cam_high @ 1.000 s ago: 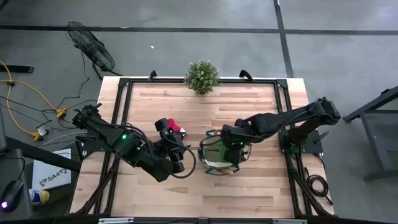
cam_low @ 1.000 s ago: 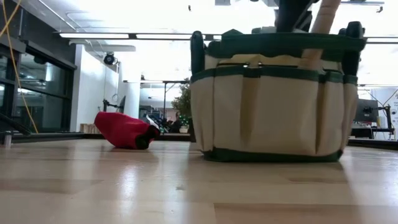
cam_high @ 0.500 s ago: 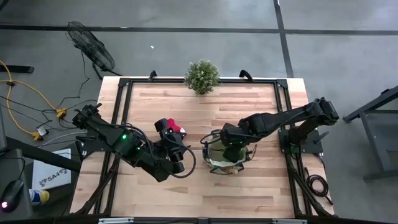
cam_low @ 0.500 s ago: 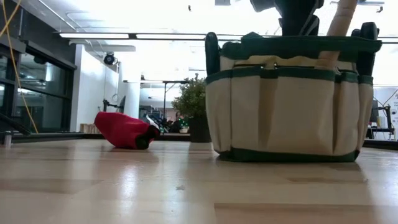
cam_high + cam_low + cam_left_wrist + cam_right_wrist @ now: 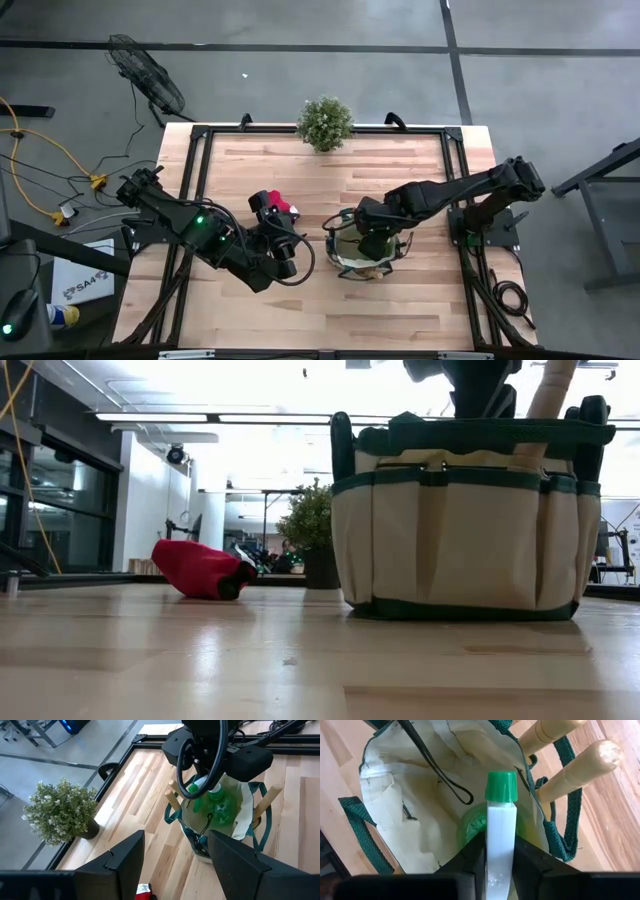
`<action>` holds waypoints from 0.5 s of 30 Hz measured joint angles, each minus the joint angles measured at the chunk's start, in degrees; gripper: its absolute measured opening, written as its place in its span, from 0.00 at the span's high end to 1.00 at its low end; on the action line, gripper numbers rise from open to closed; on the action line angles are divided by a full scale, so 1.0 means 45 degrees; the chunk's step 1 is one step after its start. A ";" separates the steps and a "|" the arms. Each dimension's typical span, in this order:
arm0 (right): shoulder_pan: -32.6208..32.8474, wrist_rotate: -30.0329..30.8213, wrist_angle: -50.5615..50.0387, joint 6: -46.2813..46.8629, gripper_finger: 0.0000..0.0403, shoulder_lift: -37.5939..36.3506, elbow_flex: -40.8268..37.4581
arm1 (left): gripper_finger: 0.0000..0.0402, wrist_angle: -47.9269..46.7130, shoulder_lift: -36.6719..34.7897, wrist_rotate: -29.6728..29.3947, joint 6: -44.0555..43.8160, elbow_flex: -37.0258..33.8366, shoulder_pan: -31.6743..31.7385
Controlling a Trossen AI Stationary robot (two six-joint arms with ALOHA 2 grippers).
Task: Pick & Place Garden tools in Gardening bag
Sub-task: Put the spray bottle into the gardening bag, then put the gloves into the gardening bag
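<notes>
Right gripper [image 5: 501, 865] sits over the gardening bag [image 5: 361, 247] mouth, fingers against the white head of the green spray bottle [image 5: 500, 820], which stands upright inside the bag; can't tell if it's clamped or letting go. Two wooden handles [image 5: 580, 767] poke out of the bag's outer pockets. Left gripper [image 5: 172, 865] waits left of the bag, fingers apart, nothing held. Red glove [image 5: 200, 569] lies on the table [image 5: 300, 300] left of the bag

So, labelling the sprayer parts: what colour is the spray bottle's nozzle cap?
Green, on the spray bottle with its white head; clearest in the right wrist view.
</notes>
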 joint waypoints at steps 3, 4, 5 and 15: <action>0.0004 -0.0040 0.0006 0.0016 0.80 0.0000 0.0000 | 0.47 -0.0005 0.0000 0.0120 -0.0015 0.0000 0.0000; 0.0002 -0.0042 0.0006 0.0019 0.78 0.0000 0.0000 | 0.47 -0.0005 0.0000 0.0137 -0.0024 0.0000 0.0000; 0.0000 -0.0045 0.0010 0.0019 0.77 0.0000 0.0000 | 0.47 -0.0010 0.0000 0.0137 -0.0024 0.0000 -0.0005; 0.0005 -0.0657 0.0020 0.0027 0.57 -0.0065 0.0000 | 0.47 -0.0062 0.0000 0.0126 -0.0024 0.0000 0.0000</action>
